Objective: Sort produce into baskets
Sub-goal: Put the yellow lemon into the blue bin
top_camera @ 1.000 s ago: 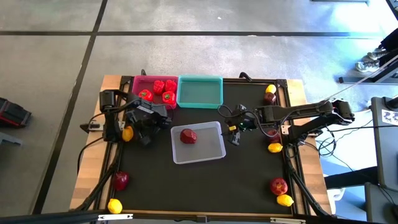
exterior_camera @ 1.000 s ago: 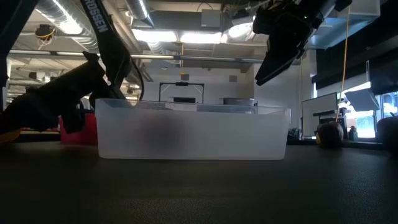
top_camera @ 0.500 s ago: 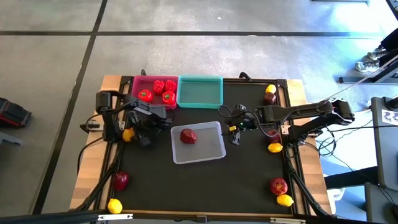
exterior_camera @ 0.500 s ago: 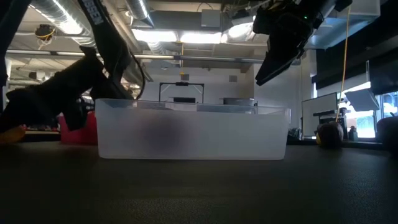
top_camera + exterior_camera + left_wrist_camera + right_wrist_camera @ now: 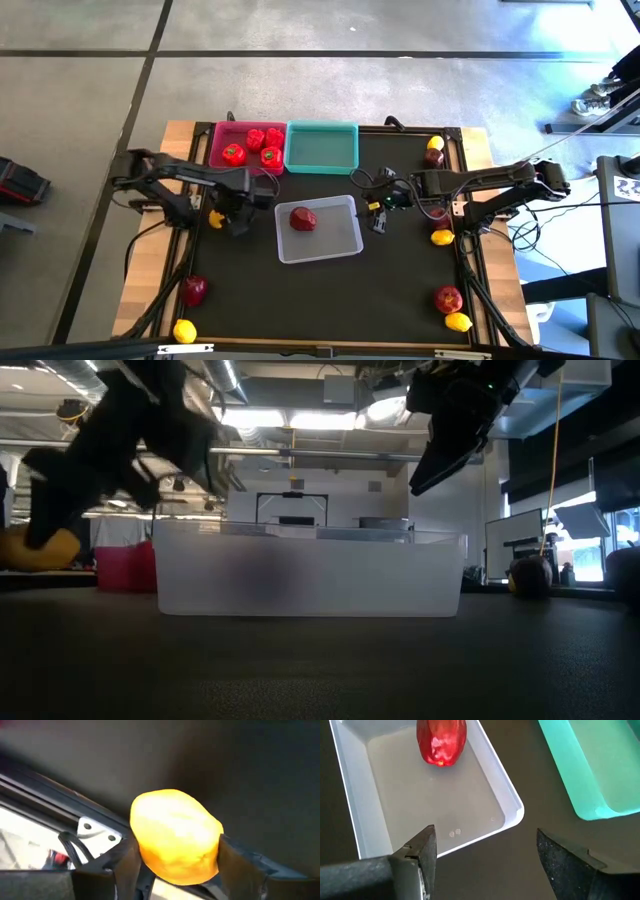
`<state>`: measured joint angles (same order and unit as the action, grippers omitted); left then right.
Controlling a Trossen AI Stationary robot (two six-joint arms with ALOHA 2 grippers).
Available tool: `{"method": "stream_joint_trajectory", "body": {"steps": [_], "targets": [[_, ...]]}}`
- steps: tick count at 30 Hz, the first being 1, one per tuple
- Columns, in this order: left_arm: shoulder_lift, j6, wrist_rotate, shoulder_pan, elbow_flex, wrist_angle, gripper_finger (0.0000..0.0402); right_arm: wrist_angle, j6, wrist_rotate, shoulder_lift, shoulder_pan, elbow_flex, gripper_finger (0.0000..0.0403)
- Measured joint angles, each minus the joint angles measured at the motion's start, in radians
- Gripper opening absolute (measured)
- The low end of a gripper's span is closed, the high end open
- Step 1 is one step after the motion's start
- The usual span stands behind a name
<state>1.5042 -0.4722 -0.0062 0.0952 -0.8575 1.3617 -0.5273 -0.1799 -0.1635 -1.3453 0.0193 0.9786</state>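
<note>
The left gripper [image 5: 217, 219] sits near the table's left edge, just left of the translucent grey-white basket [image 5: 345, 240], and its two fingers [image 5: 125, 870] are clamped on an orange-yellow bell pepper — the left wrist view shows the fruit pressed between them from both sides, and in the low view the pepper [image 5: 40, 548] hangs clear above the dark tabletop [image 5: 320, 660]. The right gripper [image 5: 379, 210] hovers just beside the right edge of the grey-white basket, its fingers [image 5: 420, 855] spread wide with nothing between them; the right wrist view looks down past them at the basket's corner [image 5: 515, 815] and at the teal basket [image 5: 600, 775] beyond. Inside the grey-white basket lies one dark red apple [image 5: 302, 218], toward its left half. The pink basket [image 5: 222, 137] stands at the table's far edge holding four red bell peppers [image 5: 255, 146], and the teal basket [image 5: 322, 148] touches it on the right. Loose produce lies around the margins — a dark red apple [image 5: 194, 290] and a lemon [image 5: 184, 331] at the near left corner, an apple [image 5: 448, 298] and a lemon [image 5: 458, 322] at the near right, another lemon [image 5: 441, 237] at the right edge, and a lemon [image 5: 435, 143] with a dark apple [image 5: 433, 157] at the far right corner.
</note>
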Motion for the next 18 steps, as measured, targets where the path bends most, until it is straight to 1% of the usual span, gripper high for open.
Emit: {"method": "stream_joint_trajectory", "body": {"steps": [3, 7, 14, 18], "targets": [[-0.084, -0.033, -0.007, -0.025, -0.017, -0.021, 0.0224, 0.004, -0.006, 0.000, 0.001, 0.000, 0.011, 0.0266], [-0.191, -0.076, -0.046, -0.055, -0.044, -0.067, 0.0222, 0.007, -0.023, 0.000, 0.001, 0.000, 0.028, 0.0266], [-0.356, -0.083, -0.117, -0.082, -0.053, -0.239, 0.0225, 0.014, -0.045, 0.000, 0.001, 0.000, 0.038, 0.0266], [-0.419, -0.038, -0.134, -0.082, -0.053, -0.360, 0.0225, 0.015, -0.052, 0.000, 0.001, 0.000, 0.038, 0.0266]]}}
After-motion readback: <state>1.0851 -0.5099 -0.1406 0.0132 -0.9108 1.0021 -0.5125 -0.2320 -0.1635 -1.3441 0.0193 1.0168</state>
